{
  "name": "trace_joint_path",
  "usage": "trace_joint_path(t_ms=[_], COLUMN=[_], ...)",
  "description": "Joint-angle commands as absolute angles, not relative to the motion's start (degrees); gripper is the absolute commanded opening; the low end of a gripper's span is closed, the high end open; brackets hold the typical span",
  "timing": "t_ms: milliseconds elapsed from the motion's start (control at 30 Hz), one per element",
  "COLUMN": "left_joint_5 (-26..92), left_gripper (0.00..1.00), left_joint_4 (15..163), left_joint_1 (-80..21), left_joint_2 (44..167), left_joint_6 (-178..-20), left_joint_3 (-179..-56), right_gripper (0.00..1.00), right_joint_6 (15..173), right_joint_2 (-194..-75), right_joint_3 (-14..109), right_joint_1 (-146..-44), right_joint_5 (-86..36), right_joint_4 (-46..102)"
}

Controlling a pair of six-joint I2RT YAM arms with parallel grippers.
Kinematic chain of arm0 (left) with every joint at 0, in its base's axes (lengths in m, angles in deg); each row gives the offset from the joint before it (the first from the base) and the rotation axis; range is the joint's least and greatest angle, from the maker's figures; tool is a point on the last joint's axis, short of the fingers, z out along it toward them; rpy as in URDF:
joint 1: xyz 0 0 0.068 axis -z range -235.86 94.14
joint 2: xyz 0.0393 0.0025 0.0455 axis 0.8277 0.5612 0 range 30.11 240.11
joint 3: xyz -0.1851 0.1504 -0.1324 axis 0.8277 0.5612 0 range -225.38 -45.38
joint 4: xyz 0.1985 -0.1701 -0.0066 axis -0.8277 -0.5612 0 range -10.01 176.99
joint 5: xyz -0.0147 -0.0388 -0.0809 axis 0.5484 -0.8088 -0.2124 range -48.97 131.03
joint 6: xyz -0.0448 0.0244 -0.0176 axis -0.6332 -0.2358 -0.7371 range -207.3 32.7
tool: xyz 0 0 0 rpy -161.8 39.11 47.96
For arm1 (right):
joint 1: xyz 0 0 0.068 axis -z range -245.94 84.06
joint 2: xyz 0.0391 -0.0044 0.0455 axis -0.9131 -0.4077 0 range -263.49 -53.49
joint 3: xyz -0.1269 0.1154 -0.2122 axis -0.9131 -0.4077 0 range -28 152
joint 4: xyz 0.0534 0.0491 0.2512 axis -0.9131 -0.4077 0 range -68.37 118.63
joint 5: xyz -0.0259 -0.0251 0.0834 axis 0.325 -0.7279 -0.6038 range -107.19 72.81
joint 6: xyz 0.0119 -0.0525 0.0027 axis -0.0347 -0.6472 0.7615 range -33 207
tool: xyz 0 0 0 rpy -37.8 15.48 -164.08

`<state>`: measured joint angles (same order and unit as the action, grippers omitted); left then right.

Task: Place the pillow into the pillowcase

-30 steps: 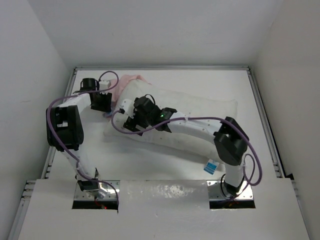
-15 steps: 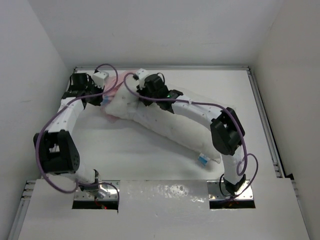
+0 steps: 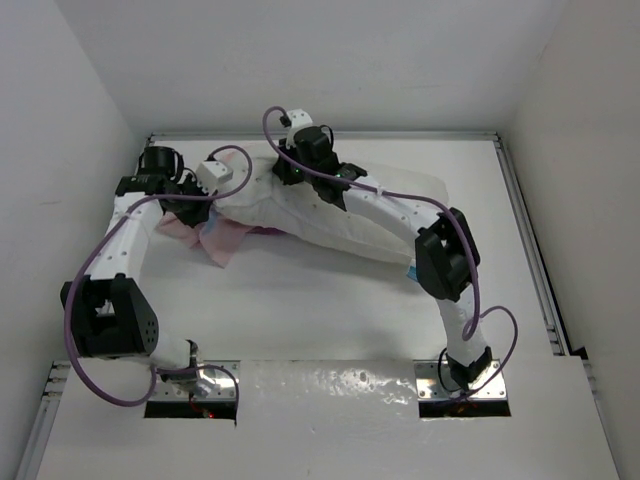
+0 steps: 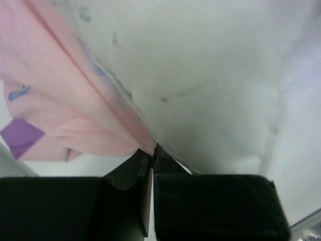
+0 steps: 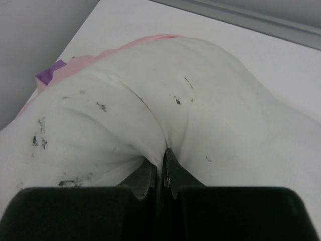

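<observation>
Pillow point(image 3: 325, 228), white and plump with small dark specks, lies slantwise across the far half of the white counter point(image 3: 330, 310). Its left end sits near the back left corner. Its right end reaches toward the right side rail point(image 3: 528, 250).

The pillowcase point(image 3: 225, 240), thin and pale pink with a purple patch, is bunched at the pillow's left end. Part of it spreads on the counter just in front of that end, and part is tucked beneath it. Most of the pillow lies outside the case.

The left fingers point(image 3: 203, 207) are at the pillow's left end. The left wrist view shows them point(image 4: 150, 160) pressed fully together on the hem of the pillowcase point(image 4: 60, 100), right where the pink cloth meets the white pillow point(image 4: 200, 75).

The right fingers point(image 3: 292, 175) are at the pillow's far edge, near its left end. The right wrist view shows them point(image 5: 163, 165) closed tight on a pinched fold of the pillow's cover point(image 5: 200, 100), with pink cloth point(image 5: 125, 46) showing beyond it.

The right arm point(image 3: 385, 208) stretches along the top of the pillow and hides much of its middle. Purple cables point(image 3: 270, 130) loop above both wrists. Plain white walls point(image 3: 90, 100) close in the counter on three sides.
</observation>
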<state>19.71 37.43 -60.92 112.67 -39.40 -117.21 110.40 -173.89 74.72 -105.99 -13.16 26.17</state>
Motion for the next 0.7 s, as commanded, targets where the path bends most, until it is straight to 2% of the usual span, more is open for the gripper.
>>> trace_joint_path(t_ms=[0,133,467,500,533,567,667], left_joint_5=[9.41,-1.74,-10.91,-10.39,-9.78,-9.07,-8.27], left_gripper=[0.00,0.00,0.00,0.02,0.19,0.26,0.38], left_joint_4=[26.64,22.04,18.79,18.09,17.65,16.60,16.32], left_joint_1=[-60.52,-60.43,-59.46,-59.29,-59.29,-59.29,-59.99], left_joint_2=[109.47,107.45,104.64,104.55,104.37,104.46,104.46], left_joint_6=[-34.31,-29.91,-28.85,-28.15,-27.36,-27.44,-29.63], left_joint_3=[-121.13,-121.75,-120.35,-120.00,-119.39,-119.47,-122.80], right_gripper=[0.00,0.00,0.00,0.00,0.00,0.00,0.00], right_joint_6=[116.26,119.25,122.85,123.56,123.82,123.91,122.16], right_joint_2=[-175.04,-175.65,-176.79,-176.88,-176.54,-176.01,-171.80], right_joint_3=[72.92,70.70,66.83,66.57,66.05,64.04,57.90], right_joint_1=[-105.05,-105.14,-108.30,-108.39,-108.39,-108.48,-108.48], right_joint_5=[-5.33,-4.45,-3.39,-4.70,-5.06,-5.32,-7.08], right_joint_4=[31.70,31.88,31.88,31.53,31.36,31.44,34.06])
